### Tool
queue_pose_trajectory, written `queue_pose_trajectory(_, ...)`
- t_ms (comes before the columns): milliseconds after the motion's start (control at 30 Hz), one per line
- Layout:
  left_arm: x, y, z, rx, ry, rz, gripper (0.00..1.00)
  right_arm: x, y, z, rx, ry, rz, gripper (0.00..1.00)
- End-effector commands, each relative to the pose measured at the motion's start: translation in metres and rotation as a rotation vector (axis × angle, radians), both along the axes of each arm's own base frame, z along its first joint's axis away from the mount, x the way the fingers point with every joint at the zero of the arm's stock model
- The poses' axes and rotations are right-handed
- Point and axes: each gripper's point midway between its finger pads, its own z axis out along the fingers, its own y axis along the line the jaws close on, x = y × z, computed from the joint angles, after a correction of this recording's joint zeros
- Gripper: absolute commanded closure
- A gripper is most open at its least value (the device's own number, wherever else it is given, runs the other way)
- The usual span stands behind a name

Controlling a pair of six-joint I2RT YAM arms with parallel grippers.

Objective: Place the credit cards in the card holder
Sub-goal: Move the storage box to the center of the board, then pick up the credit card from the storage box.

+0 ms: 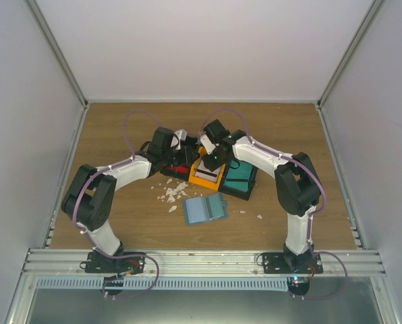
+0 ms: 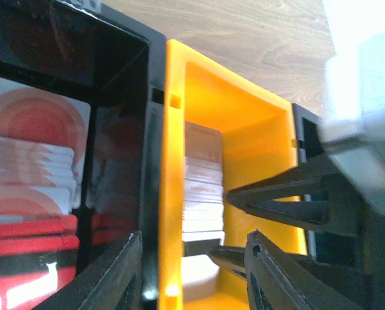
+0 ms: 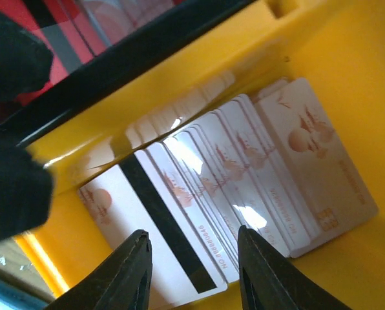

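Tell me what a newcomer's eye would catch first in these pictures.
The bright orange bin at mid-table stands out, with the left gripper and right gripper both poised at it. Inside it leans a fanned row of pale credit cards, one showing a dark stripe. Nearer the bases, the blue card holder lies open on the table.

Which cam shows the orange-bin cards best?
Right wrist: the cards fill the frame, fanned, print and one dark stripe clear. Left wrist shows them smaller, stacked; top external shows the orange bin, cards indistinct.
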Motion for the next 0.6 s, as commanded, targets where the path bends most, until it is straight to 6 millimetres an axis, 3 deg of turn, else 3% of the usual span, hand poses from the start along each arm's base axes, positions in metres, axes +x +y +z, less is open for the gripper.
queue_pose_trajectory(0, -0.007, 0.001, 0.035, -0.031, -0.100, 0.082, 0.57, -0.008, 0.007, 0.004, 0.016, 0.002, 0.088, 0.64)
queue_pose_trajectory(133, -0.031, 0.018, 0.015, 0.002, -0.040, 0.151, 0.66, -0.004, 0.005, -0.006, -0.014, 0.014, 0.075, 0.69)
queue_pose_trajectory(300, -0.059, 0.018, -0.009, 0.012, 0.031, 0.116, 0.66, -0.007, 0.011, -0.019, -0.020, 0.049, 0.110, 0.70)
queue_pose_trajectory(433, -0.065, 0.018, -0.023, 0.024, 0.057, 0.103, 0.66, -0.009, 0.015, -0.030, -0.049, 0.065, 0.137, 0.69)
queue_pose_trajectory(567, -0.064, 0.014, -0.024, 0.019, 0.058, 0.090, 0.66, -0.009, 0.017, -0.036, -0.056, 0.078, 0.147, 0.67)
